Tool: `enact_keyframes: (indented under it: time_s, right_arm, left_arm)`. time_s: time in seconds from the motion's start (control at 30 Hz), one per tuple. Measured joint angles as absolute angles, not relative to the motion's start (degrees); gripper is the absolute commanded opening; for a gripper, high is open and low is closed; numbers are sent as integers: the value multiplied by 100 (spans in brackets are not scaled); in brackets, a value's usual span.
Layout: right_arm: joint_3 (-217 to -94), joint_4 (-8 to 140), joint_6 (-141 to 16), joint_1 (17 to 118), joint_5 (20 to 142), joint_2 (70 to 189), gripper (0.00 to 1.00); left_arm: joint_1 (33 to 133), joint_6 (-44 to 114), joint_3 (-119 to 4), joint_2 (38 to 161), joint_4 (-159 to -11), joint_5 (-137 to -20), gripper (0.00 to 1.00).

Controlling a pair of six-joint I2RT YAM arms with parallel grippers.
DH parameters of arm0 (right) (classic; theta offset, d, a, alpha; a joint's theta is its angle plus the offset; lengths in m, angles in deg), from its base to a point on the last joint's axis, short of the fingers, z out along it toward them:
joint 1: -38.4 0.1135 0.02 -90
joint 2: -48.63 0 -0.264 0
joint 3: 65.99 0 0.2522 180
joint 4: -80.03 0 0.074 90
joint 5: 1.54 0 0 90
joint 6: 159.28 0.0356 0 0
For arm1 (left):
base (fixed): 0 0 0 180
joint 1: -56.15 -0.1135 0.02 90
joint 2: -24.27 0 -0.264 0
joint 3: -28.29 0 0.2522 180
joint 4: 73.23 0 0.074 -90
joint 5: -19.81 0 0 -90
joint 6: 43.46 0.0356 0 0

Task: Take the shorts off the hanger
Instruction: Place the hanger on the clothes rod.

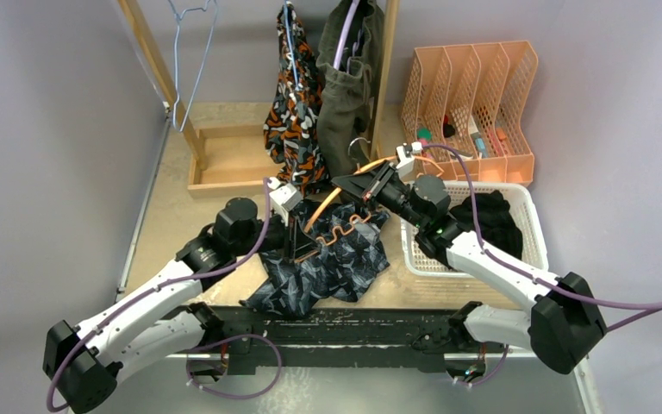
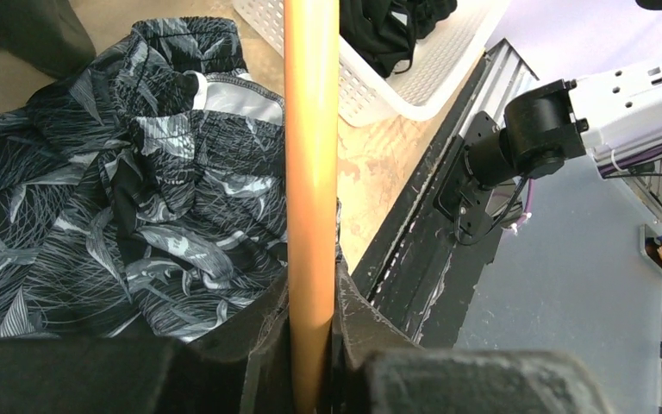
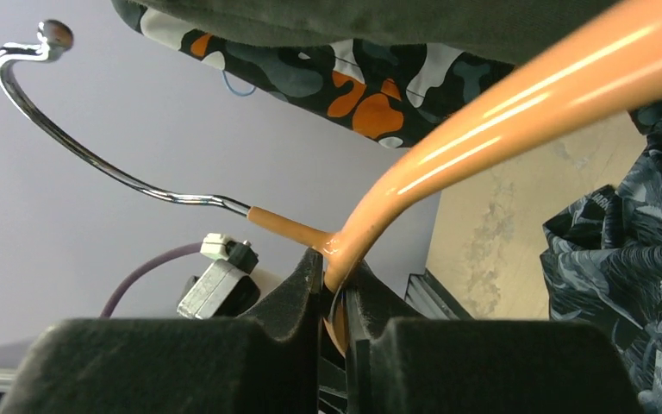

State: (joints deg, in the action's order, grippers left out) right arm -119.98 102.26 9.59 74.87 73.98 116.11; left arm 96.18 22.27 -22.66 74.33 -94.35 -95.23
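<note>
Navy printed shorts: crumpled in a heap on the table at centre, just left of the white basket, between the two arms. The orange hanger is held in the air above the heap, its wavy bar over the fabric (cannot tell whether any part is still threaded through the shorts).

Left gripper: fingers pressed against a straight orange run of the hanger, one on each side, pinching it. The printed fabric sits directly below and to the left in the wrist view.

Right gripper: clamped on the hanger at the bend next to its neck. The chrome hook sticks out free to the side, touching nothing.

Black shorts: bunched inside the basket at its far end.

Camo shorts and olive shorts: both hanging side by side from the wooden rack at the back, camo on the left. Their lower edges are near the right gripper.

Elsewhere: a bare blue wire hanger hangs at the left of the rack. An orange file organizer stands behind the basket, with small items in its slots (too small to identify).
</note>
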Motion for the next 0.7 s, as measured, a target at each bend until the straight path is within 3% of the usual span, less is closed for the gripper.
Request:
enact_keyframes:
  time_s: [0.13,0.27,0.7]
  right_arm:
    - [-11993,10252,819,7487,7328,11598,35]
    - [-12002,10197,555,7535,7088,11478,46]
    - [-12531,8641,-776,7559,7757,10309,55]
  left_arm:
    - [9607,2260,-2338,7380,-9658,-9405,0]
    - [9563,2208,-2552,7306,-10217,-8998,0]
    - [9478,1912,-3287,6198,-12423,-8500,0]
